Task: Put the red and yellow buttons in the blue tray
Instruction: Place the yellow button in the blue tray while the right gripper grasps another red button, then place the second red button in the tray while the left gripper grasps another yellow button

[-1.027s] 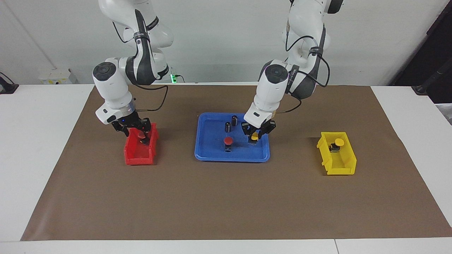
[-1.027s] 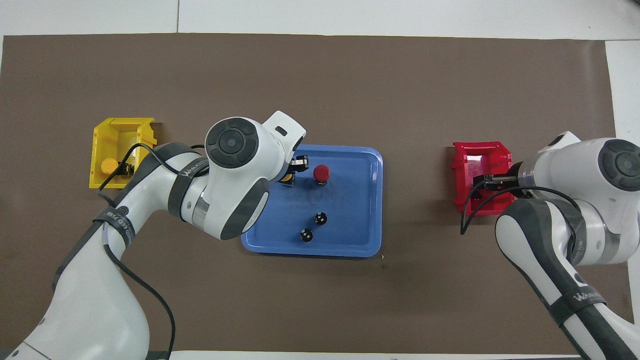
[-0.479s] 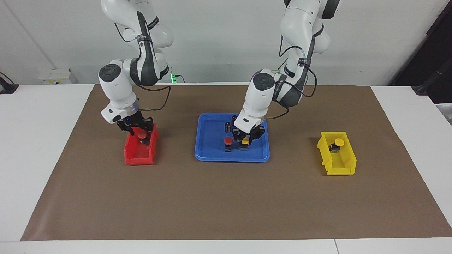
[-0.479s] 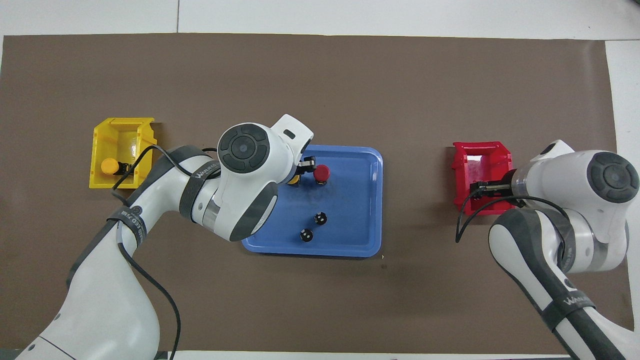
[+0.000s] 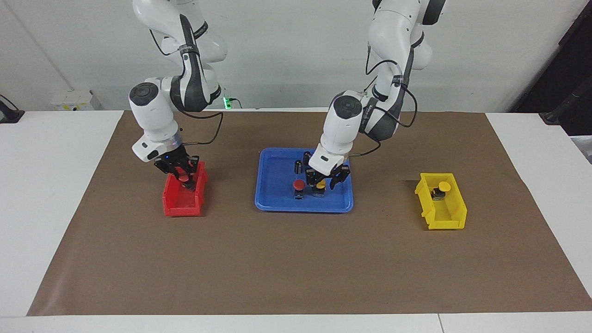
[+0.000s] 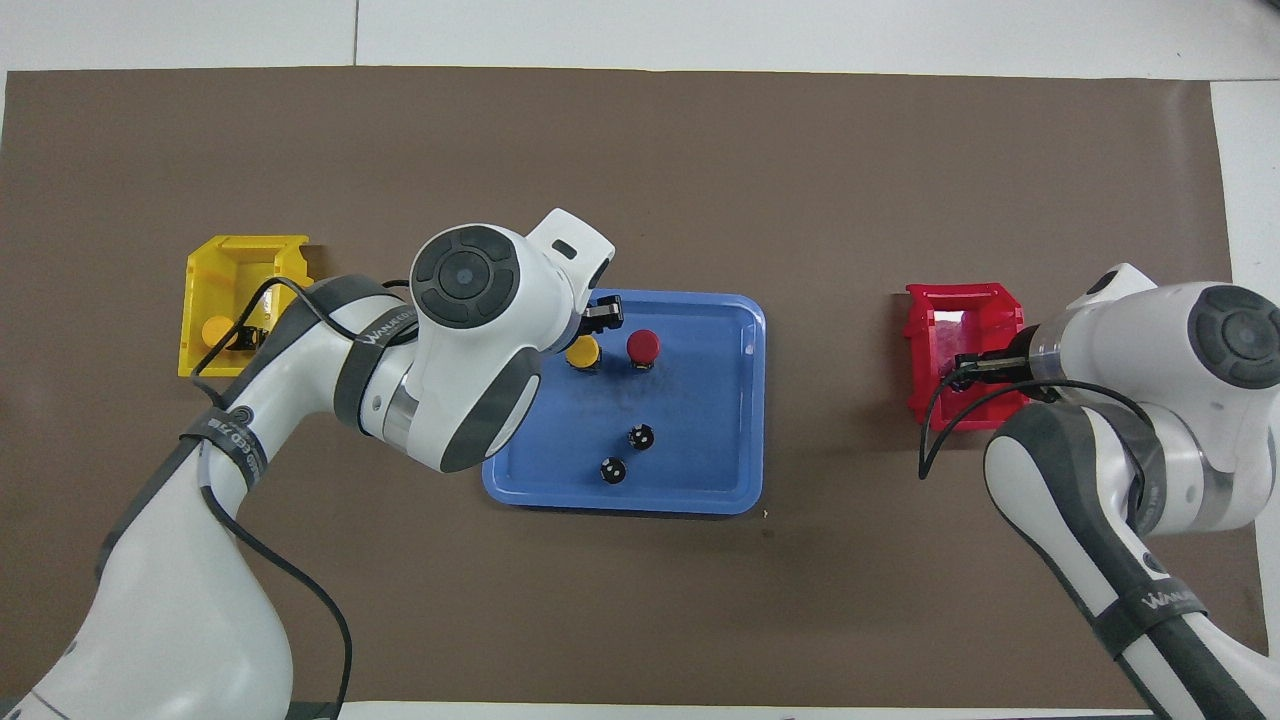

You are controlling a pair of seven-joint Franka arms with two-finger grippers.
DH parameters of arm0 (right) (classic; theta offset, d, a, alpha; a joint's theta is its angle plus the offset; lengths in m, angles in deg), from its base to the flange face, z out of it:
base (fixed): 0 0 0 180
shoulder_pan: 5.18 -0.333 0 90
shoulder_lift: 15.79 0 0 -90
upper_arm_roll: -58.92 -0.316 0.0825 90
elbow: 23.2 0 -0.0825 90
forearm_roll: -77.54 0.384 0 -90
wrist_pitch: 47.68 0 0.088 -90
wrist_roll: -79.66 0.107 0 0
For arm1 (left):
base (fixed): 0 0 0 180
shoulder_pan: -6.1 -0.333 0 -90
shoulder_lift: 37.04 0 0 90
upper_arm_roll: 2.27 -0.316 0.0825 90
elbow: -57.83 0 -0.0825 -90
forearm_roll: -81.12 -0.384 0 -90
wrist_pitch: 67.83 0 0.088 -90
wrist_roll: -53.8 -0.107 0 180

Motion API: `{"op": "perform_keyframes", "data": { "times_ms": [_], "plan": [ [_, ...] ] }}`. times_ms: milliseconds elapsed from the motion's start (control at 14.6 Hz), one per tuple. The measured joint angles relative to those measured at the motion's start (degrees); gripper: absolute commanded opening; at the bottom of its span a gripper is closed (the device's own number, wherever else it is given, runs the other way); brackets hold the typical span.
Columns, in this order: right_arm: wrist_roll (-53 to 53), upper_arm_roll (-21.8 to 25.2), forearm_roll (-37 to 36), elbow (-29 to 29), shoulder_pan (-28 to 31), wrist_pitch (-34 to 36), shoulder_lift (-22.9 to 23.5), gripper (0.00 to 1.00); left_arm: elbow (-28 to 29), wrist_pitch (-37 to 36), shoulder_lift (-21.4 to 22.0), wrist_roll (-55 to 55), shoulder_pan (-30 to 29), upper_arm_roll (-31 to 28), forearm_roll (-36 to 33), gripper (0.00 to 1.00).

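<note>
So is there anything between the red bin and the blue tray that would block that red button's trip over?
Nothing visible. Only bare brown mat lies between the red bin and the blue tray. The right gripper is at the red button in the bin, whose wall it must clear.

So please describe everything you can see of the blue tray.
The blue tray is a flat rectangular tray with rounded corners and a low rim, seemingly plastic. It lies flat on the brown mat at mid-table, between the red bin and the yellow bin. On it stand a red button, a yellow button beside it, and two dark capless cylinders nearer to the robots. The left gripper is over it, open around the yellow button.
</note>
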Motion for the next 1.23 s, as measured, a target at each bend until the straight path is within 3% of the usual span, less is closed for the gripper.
{"op": "perform_keyframes", "data": {
  "times_ms": [205,411,753,959,1096,1233],
  "plan": [
    [0.5,-0.4,0.1,-13.2,-2.6,13.0,1.7,0.27,-2.1,-8.8,4.8,-7.6,-4.3,-0.7,-4.5,1.00],
    [10.2,-0.6,0.2,-21.9,-9.6,15.8,5.4,0.27,-1.9,-12.4,7.1,-18.5,-11.8,-1.2,-6.7,1.00],
    [30.0,-1.0,0.2,-22.6,-23.3,5.6,13.1,0.27,1.2,-12.1,7.2,-29.7,-25.3,-1.4,-6.8,0.91],
    [33.5,-1.0,-0.5,-22.3,-26.0,2.6,17.6,0.29,4.6,-8.6,8.0,-34.9,-31.5,-1.4,-6.8,0.72],
    [33.6,-0.8,-1.3,-21.3,-26.0,2.1,18.5,0.34,9.7,-3.6,9.5,-36.7,-33.4,-1.4,-6.8,0.71],
    [33.6,-0.5,-1.3,-20.2,-26.0,1.8,18.4,0.48,14.3,-0.8,10.9,-36.8,-33.5,-1.2,-6.8,0.70]
  ]
}}
